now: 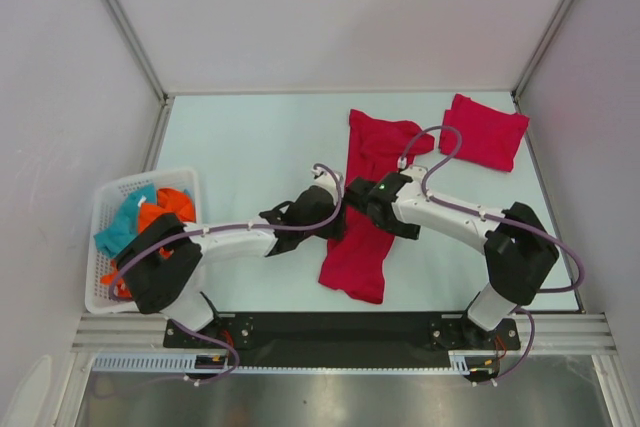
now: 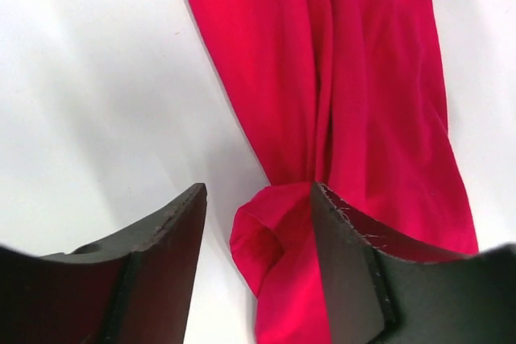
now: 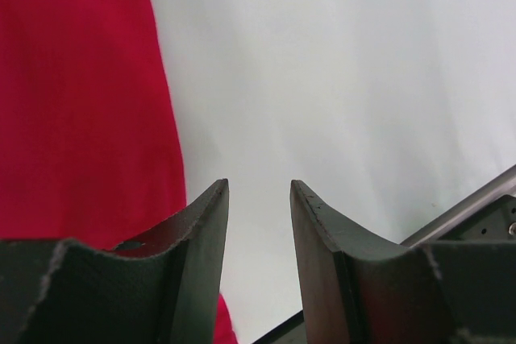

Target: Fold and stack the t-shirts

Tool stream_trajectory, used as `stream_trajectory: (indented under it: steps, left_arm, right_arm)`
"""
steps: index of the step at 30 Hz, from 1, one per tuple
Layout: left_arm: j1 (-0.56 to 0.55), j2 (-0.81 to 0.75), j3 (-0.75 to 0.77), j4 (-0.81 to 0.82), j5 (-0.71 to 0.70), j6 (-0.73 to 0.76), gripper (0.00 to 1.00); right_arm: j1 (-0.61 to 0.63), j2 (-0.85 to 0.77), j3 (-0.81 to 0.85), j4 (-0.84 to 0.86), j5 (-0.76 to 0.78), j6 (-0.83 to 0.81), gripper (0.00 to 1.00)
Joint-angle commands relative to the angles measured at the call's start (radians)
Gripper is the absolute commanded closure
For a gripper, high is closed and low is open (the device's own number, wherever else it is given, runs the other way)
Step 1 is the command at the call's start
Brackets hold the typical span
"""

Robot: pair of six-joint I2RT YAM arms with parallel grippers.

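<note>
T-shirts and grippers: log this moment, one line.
long shirt: centre | folded shirt: far right | left gripper: open, over shirt edge | right gripper: open, empty

1. From above, you can't see the middle of the long crimson-red cloth t-shirt (image 1: 358, 252): the left arm (image 1: 240, 239) and right arm (image 1: 450, 215) cover it.
2. Your left wrist view crops that t-shirt at top and bottom.
3. The left arm hides part of the white plastic basket (image 1: 150, 178).

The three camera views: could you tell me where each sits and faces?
Top external: above and behind, facing down on the table; left arm and right arm show.
Left wrist: down past the open left gripper at the long t-shirt.
Right wrist: down past the open right gripper at that shirt's edge.
All share that shirt.
</note>
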Motion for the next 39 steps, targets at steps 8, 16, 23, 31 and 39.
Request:
stream_trajectory:
  steps: [8,16,23,31,39]
  left_arm:
    - [0.03,-0.008,0.074,-0.155,-0.036,-0.006,0.84]
    - [0.03,0.0,0.076,-0.169,-0.023,-0.002,0.7]
    - [0.03,0.004,0.071,-0.169,-0.022,0.0,0.5]
    - [0.03,0.004,0.063,-0.153,0.013,-0.003,0.54]
    - [0.015,0.006,0.076,-0.141,0.041,-0.006,0.43]
  right_arm:
    - [-0.016,-0.046,-0.026,-0.027,0.052,0.013,0.58]
    - [-0.016,-0.059,-0.04,-0.035,0.052,0.023,0.58]
    - [-0.015,-0.064,-0.046,-0.04,0.055,0.026,0.58]
    - [-0.012,-0.061,-0.048,-0.04,0.056,0.029,0.58]
    - [-0.012,-0.064,-0.059,-0.043,0.056,0.035,0.58]
